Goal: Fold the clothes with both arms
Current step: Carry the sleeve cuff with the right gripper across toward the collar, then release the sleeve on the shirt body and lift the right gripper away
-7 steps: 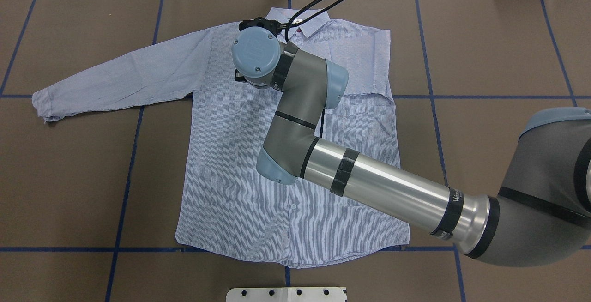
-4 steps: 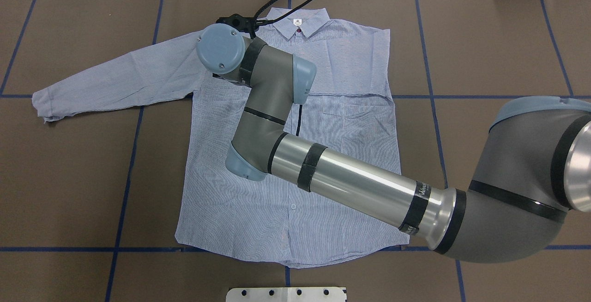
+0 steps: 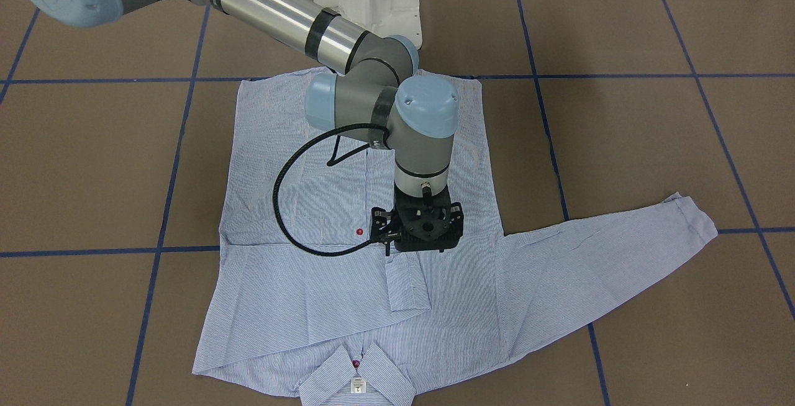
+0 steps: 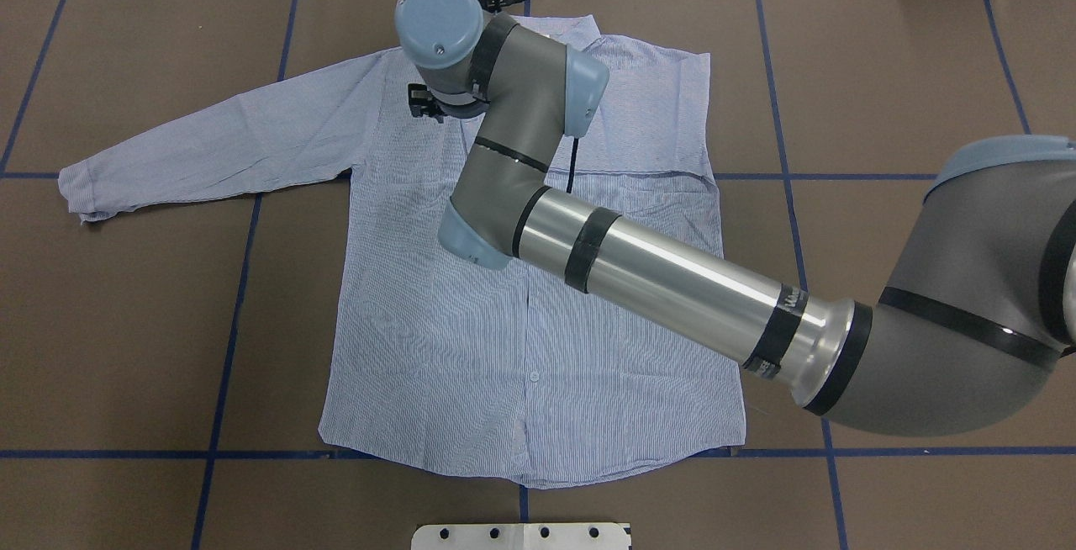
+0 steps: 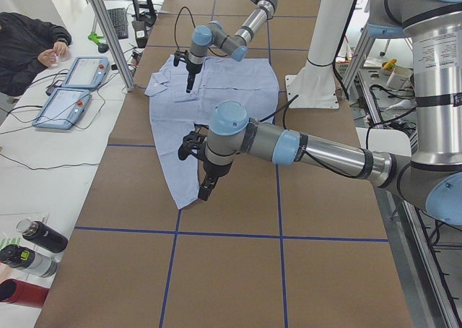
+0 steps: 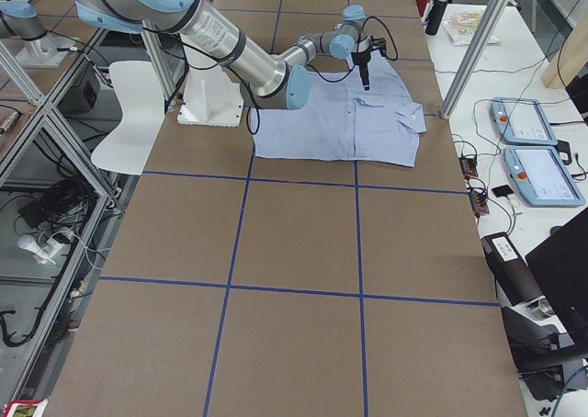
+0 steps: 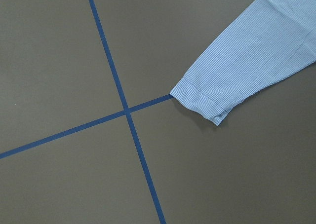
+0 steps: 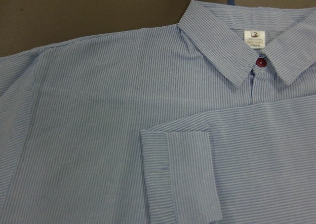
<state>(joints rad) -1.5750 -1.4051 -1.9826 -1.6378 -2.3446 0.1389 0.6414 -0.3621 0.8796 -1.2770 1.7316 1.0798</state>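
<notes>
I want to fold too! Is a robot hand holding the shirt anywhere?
Nothing seems held. The shirt lies flat, and the right gripper hangs above it, the left gripper above the bare table.

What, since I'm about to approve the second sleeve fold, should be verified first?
1. The shirt lies flat on the table: ok.
2. The folded sleeve crosses the chest, and the folded cuff lies flat: ok.
3. The outstretched sleeve lies straight on the robot's left, with the outstretched cuff exposed: ok.
4. The right tool is free of fabric: ok; it appears to hang above the chest.
5. The left tool is lined up over the outstretched cuff: not yet; the left wrist view shows that cuff off-centre.
6. Either tool open or shut: cannot tell.
</notes>
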